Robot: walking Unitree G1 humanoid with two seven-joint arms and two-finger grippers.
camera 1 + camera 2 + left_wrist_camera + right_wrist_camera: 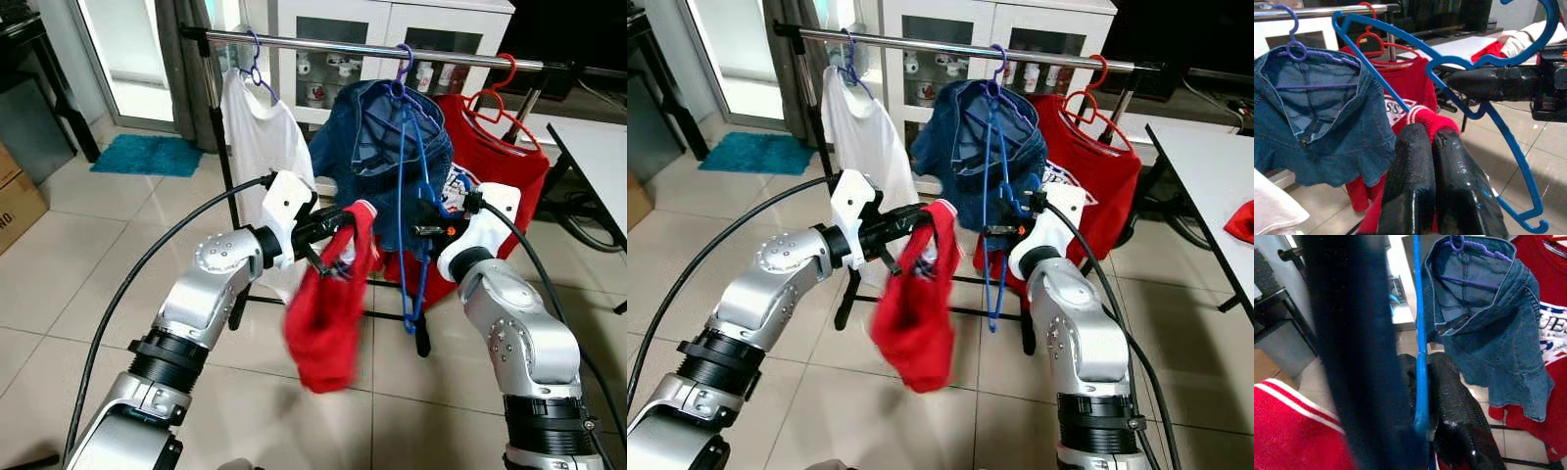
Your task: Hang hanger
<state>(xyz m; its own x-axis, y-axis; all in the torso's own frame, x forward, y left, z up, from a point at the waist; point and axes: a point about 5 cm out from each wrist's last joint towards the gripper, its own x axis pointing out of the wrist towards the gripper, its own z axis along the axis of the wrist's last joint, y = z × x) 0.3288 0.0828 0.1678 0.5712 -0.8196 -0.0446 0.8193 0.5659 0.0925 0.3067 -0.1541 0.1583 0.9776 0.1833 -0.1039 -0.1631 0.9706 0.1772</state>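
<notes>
At the far left a teal rug point(147, 155) is lying on the tiled floor point(88, 264) beside a glass door. A metal clothes rail point(323, 44) is running across the top of the scene in front of a white cabinet point(392, 20). On the rail's left end a white shirt point(257, 137) is hanging from a purple hanger point(255, 69).

The left gripper point(338, 230) is reaching forward from the silver left arm, its fingers point(1420, 181) pressed together and pinching the striped edge of a red garment point(328, 313), which is drooping loosely below them toward the floor.

Behind and just right of that, a denim skirt point(377, 157) is hanging from another purple hanger at the middle of the rail. In front of the skirt a blue hanger point(407, 196) is turned on its side with its hook by the right gripper, well below the rail. Its long wire frame is dropping down past the skirt's hem.

The right gripper point(431, 227) is holding this blue hanger partway down; in the right wrist view its fingers point(1454, 396) are closing on the thin blue bar, with the red garment's striped edge close below.

Further right a red T-shirt point(490, 166) is hanging on a red hanger point(500, 83), and at the right edge a white surface point(1205, 166) is carrying a small red cloth point(1242, 220).
</notes>
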